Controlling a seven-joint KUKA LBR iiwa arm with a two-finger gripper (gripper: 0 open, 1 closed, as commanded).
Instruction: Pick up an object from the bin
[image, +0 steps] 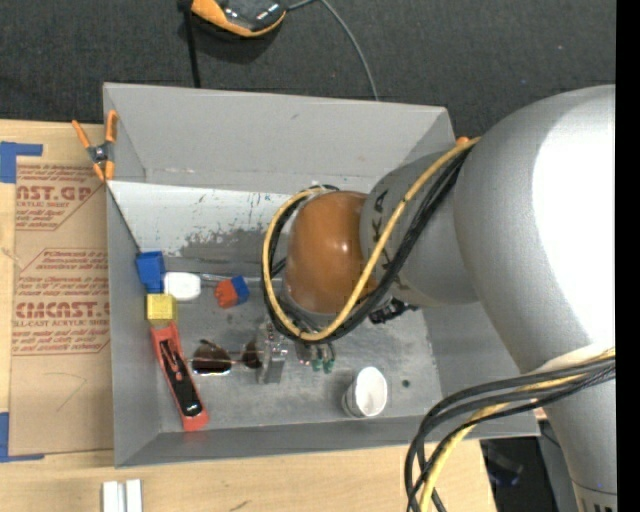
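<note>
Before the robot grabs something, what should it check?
1. Is the gripper inside the bin, over the middle of the floor: ok.
2. Is something close to grab: a dark brown thing lies right beside it: ok.
3. Is it holding something already: cannot tell.
4. Is the white cup apart from the gripper: ok.
5. Is the long red tool out of the way, by the wall: ok.
6. Are the blue block and yellow block away from it: ok.

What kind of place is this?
Probably a robot test lab: a big robot arm with yellow cables reaches into a grey metal bin holding a blue block and a white cup.
</note>
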